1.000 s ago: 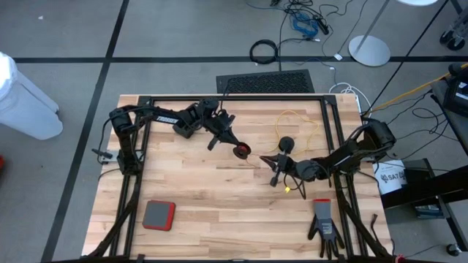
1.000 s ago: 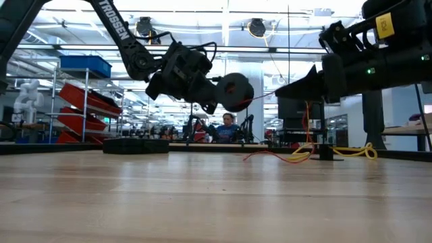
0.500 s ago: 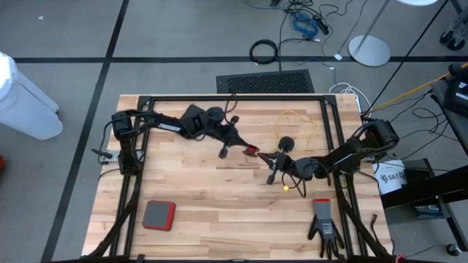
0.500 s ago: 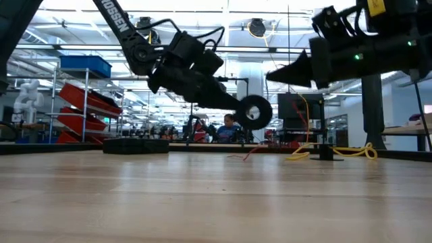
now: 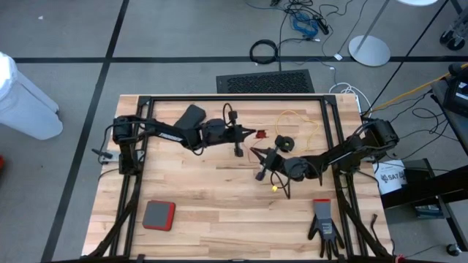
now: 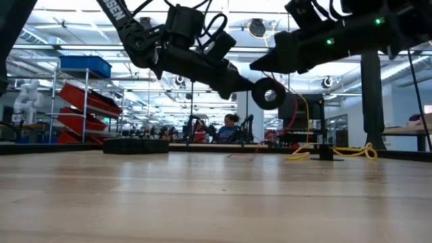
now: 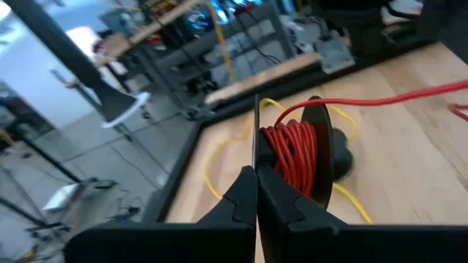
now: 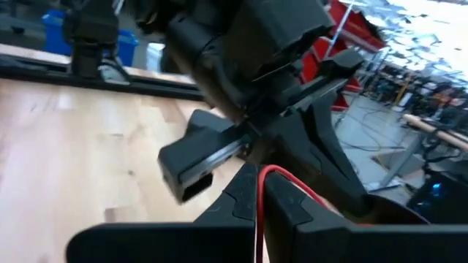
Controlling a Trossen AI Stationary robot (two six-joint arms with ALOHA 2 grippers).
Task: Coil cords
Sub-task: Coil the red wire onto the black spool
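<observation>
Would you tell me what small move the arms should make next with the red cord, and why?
Probably another wrap: the left gripper, shut on the reel, should circle once more while the right gripper, shut on the red cord, keeps it taut. Loose cord still trails from the half-wound reel across the table.

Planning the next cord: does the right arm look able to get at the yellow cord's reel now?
Probably not yet. The reel lies bare just beside the right gripper, but that gripper is shut on the red cord.
</observation>
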